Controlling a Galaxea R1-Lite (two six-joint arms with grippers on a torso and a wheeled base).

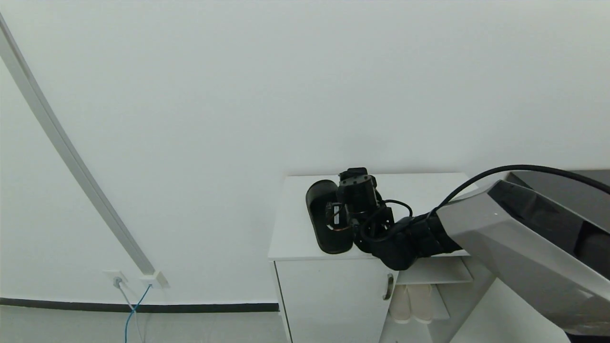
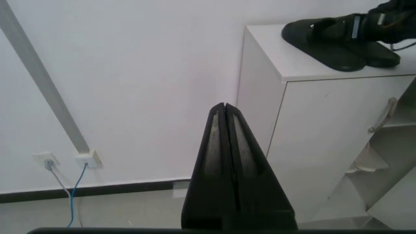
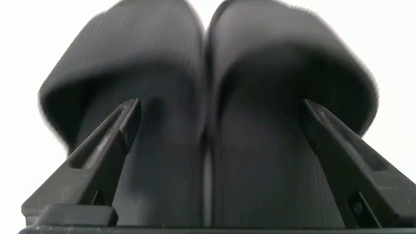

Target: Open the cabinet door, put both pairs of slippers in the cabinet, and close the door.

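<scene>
Straddling the black slippers [image 1: 318, 209] atop the cabinet [image 1: 333, 290], the open right hand [image 3: 220, 107] should squeeze both together evenly so neither slips on lifting; the left hand [image 2: 225, 110] is closed.

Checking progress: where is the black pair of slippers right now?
In the head view, the black slippers lie on top of the white cabinet, toward its left edge, at the right gripper.

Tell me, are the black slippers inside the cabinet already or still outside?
Outside. The black slippers lie on the cabinet top; the white slippers sit on a shelf inside the cabinet.
</scene>
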